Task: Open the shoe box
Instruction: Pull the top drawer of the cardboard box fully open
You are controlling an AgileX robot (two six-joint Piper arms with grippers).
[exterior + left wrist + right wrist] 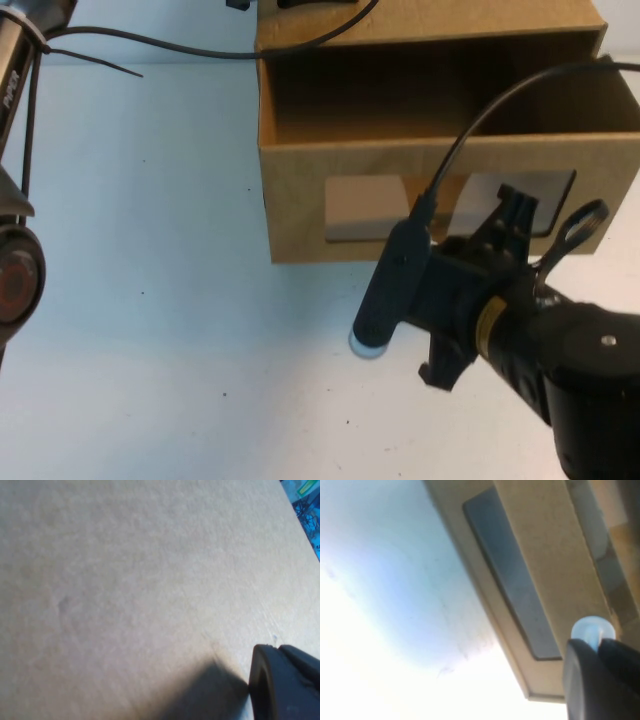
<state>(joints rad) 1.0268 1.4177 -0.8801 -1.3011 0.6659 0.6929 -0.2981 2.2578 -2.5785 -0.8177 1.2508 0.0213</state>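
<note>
The brown cardboard shoe box (300,215) stands at the back of the table with its top open and the inside in shadow. The top of its cardboard sleeve is behind the opening. A pale window panel (365,205) is set in the front wall. My right gripper (515,205) is shut on the pale round knob at the front wall by the window. In the right wrist view the shut gripper (596,650) sits under the box wall (555,555) and the grey window (510,580). In the left wrist view the left gripper (282,680) lies close against plain cardboard (125,580).
The pale blue tabletop (150,300) stretches left and in front of the box. My left arm's links (15,270) stand along the left edge. Black cables (150,45) run across the box top and over the right arm.
</note>
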